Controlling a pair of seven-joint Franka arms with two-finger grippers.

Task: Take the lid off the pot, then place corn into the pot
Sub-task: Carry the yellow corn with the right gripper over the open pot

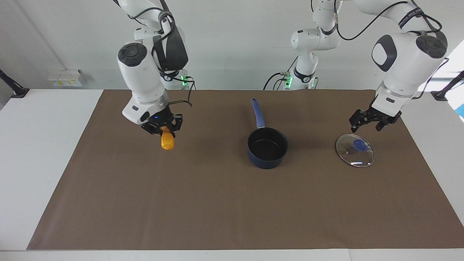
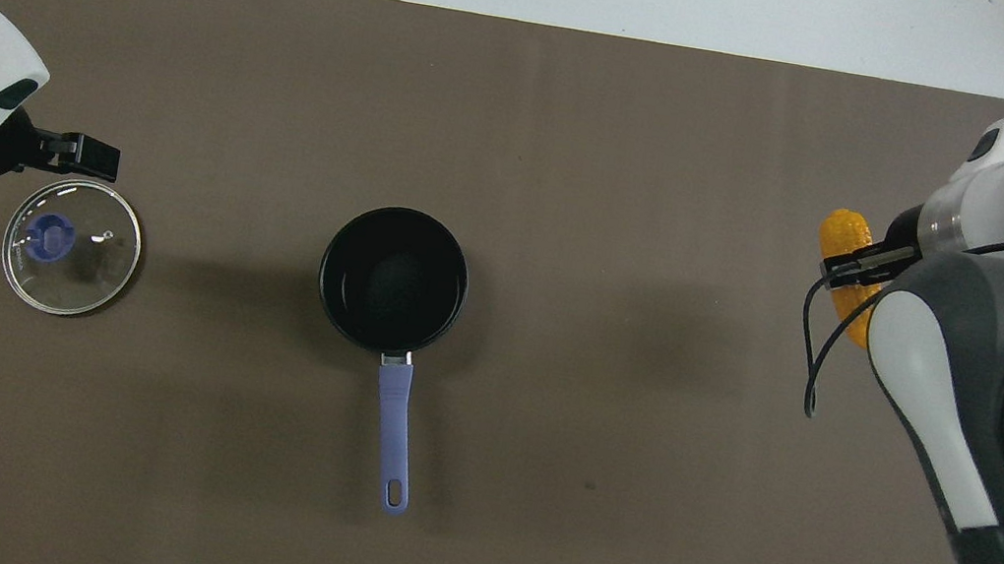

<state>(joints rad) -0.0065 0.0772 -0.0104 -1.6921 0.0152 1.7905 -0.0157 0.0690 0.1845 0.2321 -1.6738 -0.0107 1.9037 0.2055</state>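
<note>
I'm seeing two glossy white arms with rounded shells, dark grey caps sitting on the joints. Black cables are looping along both and trailing toward the black grippers: right gripper (image 1: 165, 127), left gripper (image 1: 370, 121). Green lights are glowing at both bases. A small blue light is shining just above the right jaws. White lettering is showing on a dark band.

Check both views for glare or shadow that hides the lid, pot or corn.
Facing view: the lid shows small glints, its blue knob readable; the pot interior is black, featureless; the corn is evenly lit in the right gripper. Overhead view: soft shadows beside the pot; arm partly covers the corn.
</note>
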